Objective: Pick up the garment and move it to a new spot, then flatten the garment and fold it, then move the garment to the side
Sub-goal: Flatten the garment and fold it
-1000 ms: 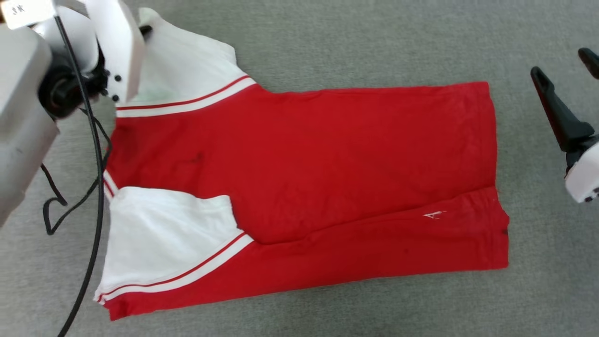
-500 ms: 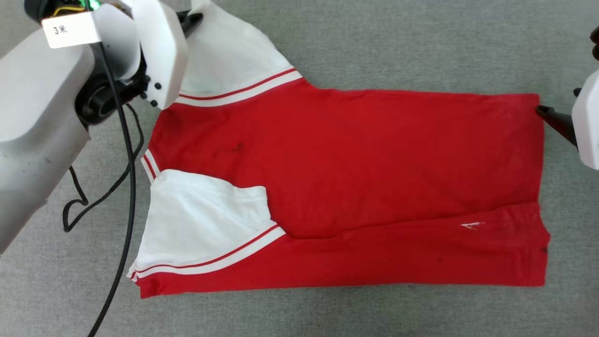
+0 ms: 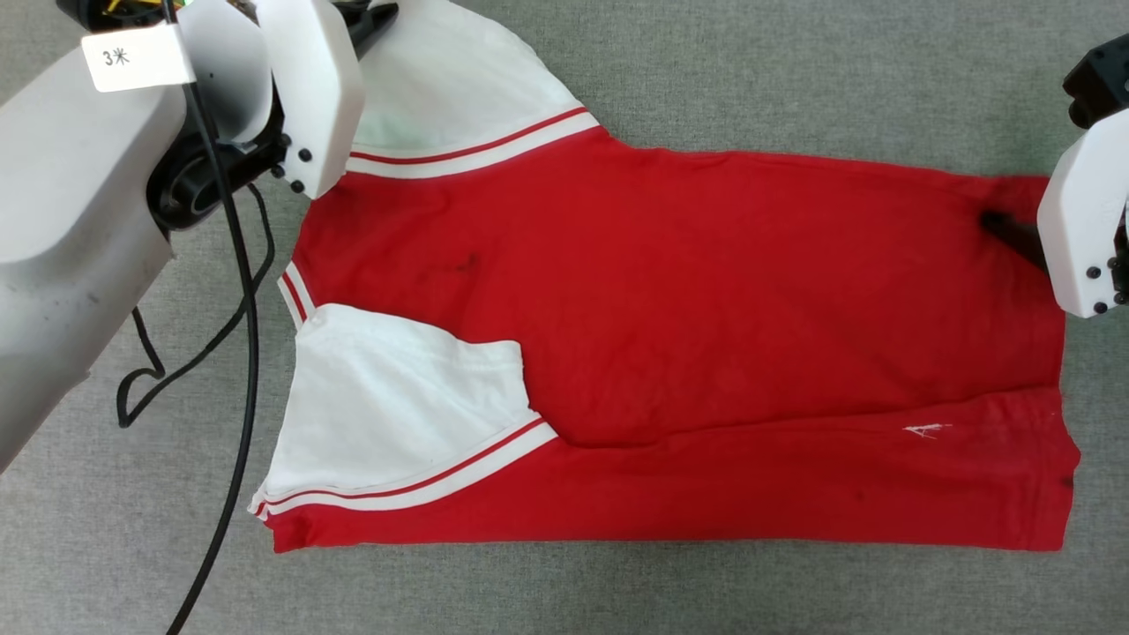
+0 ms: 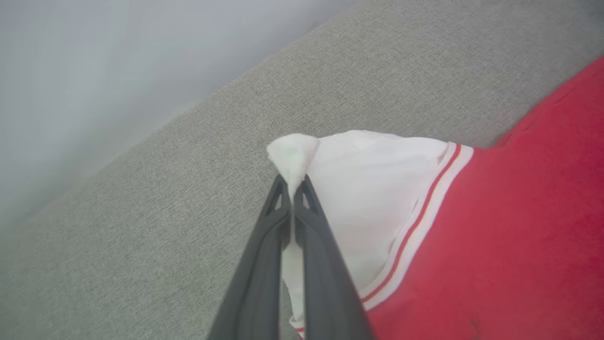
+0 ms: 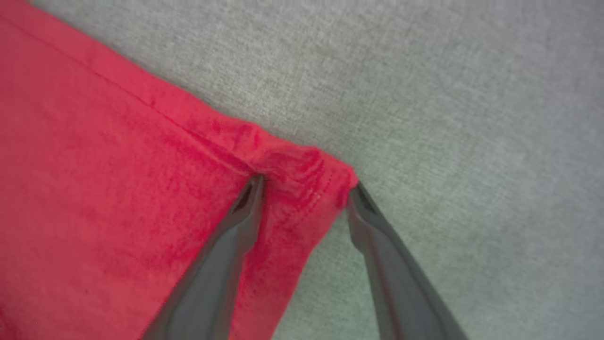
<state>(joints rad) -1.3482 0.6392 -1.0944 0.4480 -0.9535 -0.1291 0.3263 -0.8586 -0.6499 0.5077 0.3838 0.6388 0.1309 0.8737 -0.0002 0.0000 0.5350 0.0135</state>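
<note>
- Left wrist view: the garment (image 4: 495,236) is pinched by its white sleeve tip in the closed left gripper (image 4: 292,182).
- Right wrist view: its red hem corner is straddled by the right gripper (image 5: 306,186), jaws wide apart.
- Head view: the garment is spread on the grey surface (image 3: 794,79).

In the head view, white wrist covers (image 3: 309,88) hide most of the left gripper (image 3: 377,19) and right gripper (image 3: 1005,231) from you. The T-shirt's (image 3: 670,300) hem logo (image 3: 926,430) is too small to read.
</note>
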